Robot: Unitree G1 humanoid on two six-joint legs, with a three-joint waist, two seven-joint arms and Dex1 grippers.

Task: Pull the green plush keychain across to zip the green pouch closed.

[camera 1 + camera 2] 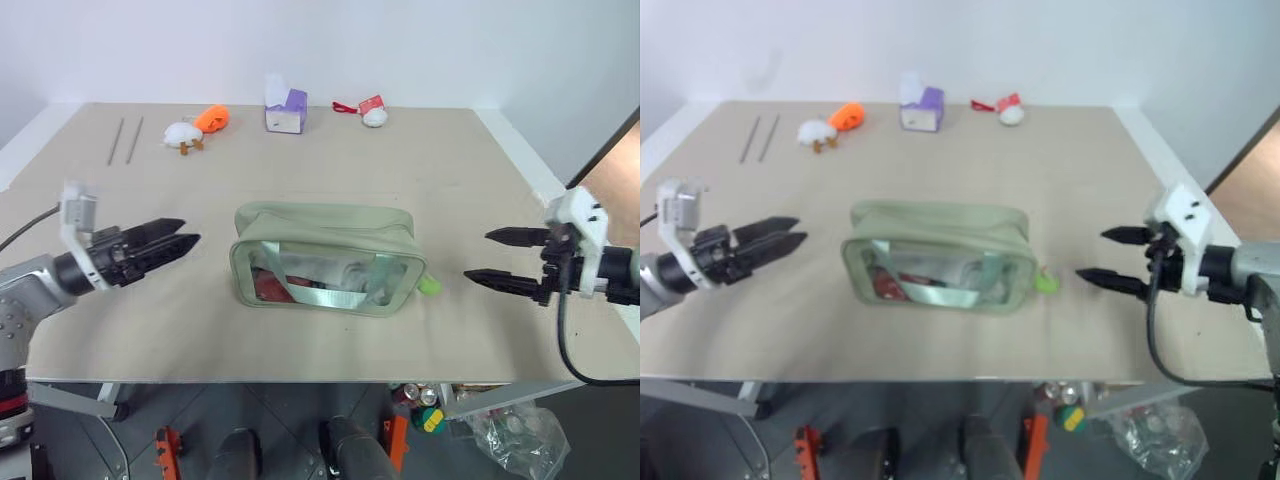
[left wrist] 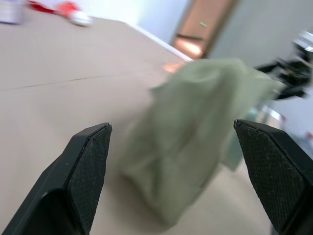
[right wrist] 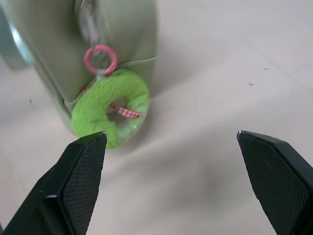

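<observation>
Sitting on the beige desk point(image 1: 480, 180), the pale sage-green fabric pouch with its clear front panel point(image 1: 325, 258) looks zipped, judging by the small lime-green fuzzy ring keychain point(image 3: 110, 106) hanging at the pouch's right end from a pink ring point(image 3: 100, 59). The pull seems finished, so the release step is in hand; next would be checking that the zip is fully home. The left gripper point(image 1: 175, 240) is hovering well apart from the pouch's left end, pointing roughly level toward it, jaws wide and holding nothing. The right gripper point(image 1: 500, 257) is hanging beside the keychain, tilted slightly down, jaws spread wide and empty.
</observation>
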